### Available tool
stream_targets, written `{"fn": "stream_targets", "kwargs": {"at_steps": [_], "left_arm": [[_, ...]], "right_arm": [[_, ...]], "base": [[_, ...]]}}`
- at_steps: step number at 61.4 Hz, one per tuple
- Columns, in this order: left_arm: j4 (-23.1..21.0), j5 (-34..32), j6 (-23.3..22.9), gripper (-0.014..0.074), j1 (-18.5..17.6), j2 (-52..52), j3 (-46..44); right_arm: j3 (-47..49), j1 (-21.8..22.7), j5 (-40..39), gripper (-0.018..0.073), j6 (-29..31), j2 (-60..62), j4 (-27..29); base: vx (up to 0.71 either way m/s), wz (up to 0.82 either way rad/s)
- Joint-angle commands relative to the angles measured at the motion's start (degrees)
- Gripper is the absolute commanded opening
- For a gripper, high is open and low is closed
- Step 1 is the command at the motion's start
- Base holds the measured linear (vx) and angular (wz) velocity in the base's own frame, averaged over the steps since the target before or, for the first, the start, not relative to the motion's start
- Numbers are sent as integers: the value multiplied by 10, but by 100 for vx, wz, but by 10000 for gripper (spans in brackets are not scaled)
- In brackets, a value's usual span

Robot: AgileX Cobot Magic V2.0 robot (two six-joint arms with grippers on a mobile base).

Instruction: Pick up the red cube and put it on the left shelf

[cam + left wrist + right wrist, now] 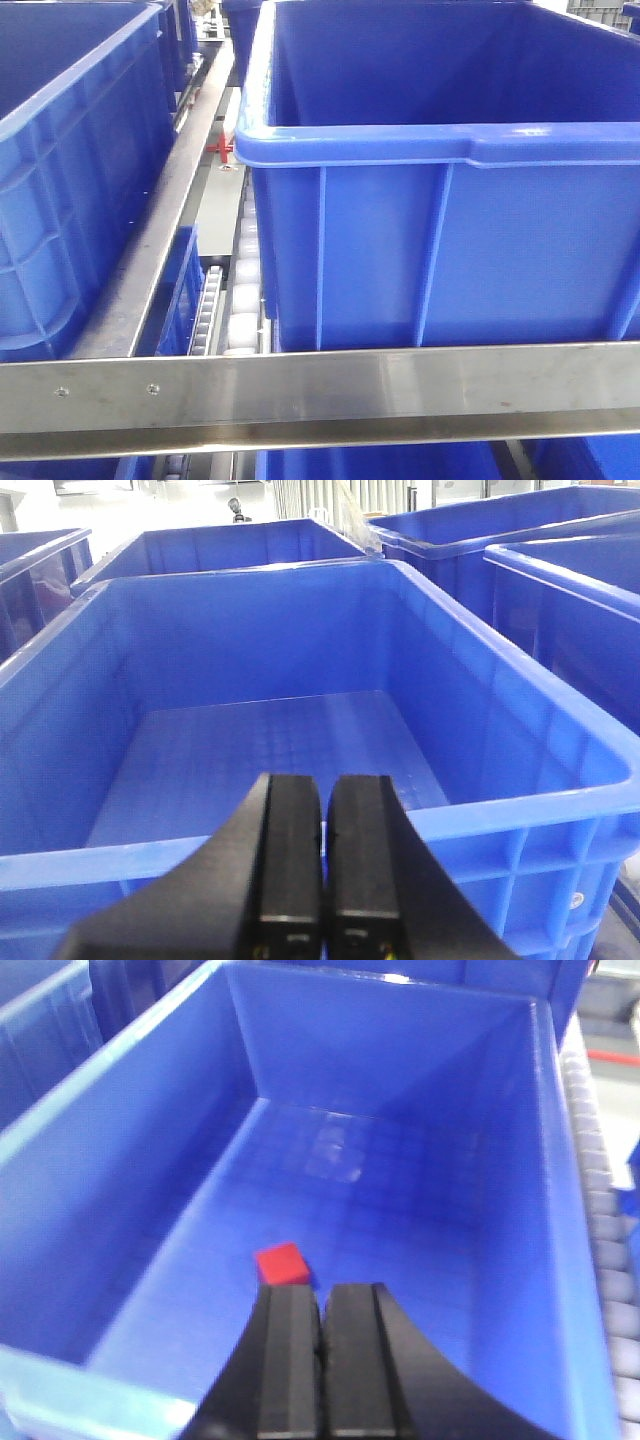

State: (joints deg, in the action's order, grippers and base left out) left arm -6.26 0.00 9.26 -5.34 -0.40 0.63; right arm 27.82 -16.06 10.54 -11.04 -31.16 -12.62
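Note:
The red cube point(281, 1263) lies on the floor of a blue crate point(150, 1160) in the right wrist view, just beyond my right gripper's fingertips. My right gripper point(322, 1292) hovers above that crate floor, shut with nothing between its fingers. In the left wrist view my left gripper point(325, 785) is shut and empty, held over the near rim of another blue crate point(520, 810) whose floor is bare. The left shelf shows in the front view as a steel front rail point(320, 385) with white rollers point(243, 300) behind it. Neither gripper appears in the front view.
Large blue crates point(440, 200) point(70, 170) sit on the rack, with a steel divider rail point(165, 220) between them. A small red fitting point(220, 149) shows in the gap. More crates point(560, 590) stand to the right in the left wrist view.

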Motion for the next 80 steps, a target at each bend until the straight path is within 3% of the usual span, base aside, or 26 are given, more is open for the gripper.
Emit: {"fn": "stream_targets", "kwargs": {"at_steps": [1,13,23,45,80], "left_arm": [[-5,-48,-1,106,1,3,13],[-5,-48,-1,106,1,3,13],[-5,-48,-1,106,1,3,13],[-5,-48,-1,106,1,3,13],[-5,-48,-1,106,1,3,13]], "right_arm": [[-8,31,-43,52,2,40,-12],[-91,99,-64,52,2,141,-12],[-160,130,-76,52,2,210,-12],[-283,137,-141,52,2,331,-12],[-281,137,-141,52,2,328,-10]], "base": [[0,0],[0,0],[0,0],[0,0],[0,0]]}}
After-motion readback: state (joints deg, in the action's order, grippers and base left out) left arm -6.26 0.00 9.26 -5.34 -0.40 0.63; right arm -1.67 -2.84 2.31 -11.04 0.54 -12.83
